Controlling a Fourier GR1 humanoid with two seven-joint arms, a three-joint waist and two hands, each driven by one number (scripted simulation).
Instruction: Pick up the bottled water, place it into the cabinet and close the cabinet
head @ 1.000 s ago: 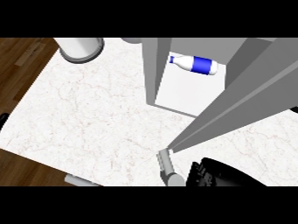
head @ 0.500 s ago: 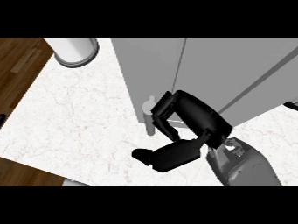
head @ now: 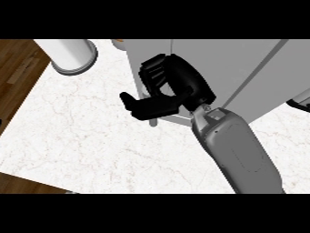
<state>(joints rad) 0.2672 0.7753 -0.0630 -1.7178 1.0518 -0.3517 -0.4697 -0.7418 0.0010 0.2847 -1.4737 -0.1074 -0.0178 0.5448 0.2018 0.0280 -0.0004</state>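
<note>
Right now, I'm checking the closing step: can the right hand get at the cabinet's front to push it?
Probably yes. The right hand sits right over the cabinet, across its grey front, and nothing shows between them. Whether it actually touches cannot be told from this view.

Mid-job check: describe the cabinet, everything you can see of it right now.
The cabinet is a plain grey box with flat matte panels, standing on the white marbled counter toward the view's upper right. A thin vertical seam runs down its front. It looks shut: none of its inside shows. The right hand lies across the front near the left edge, hiding that part; actual contact cannot be confirmed.
</note>
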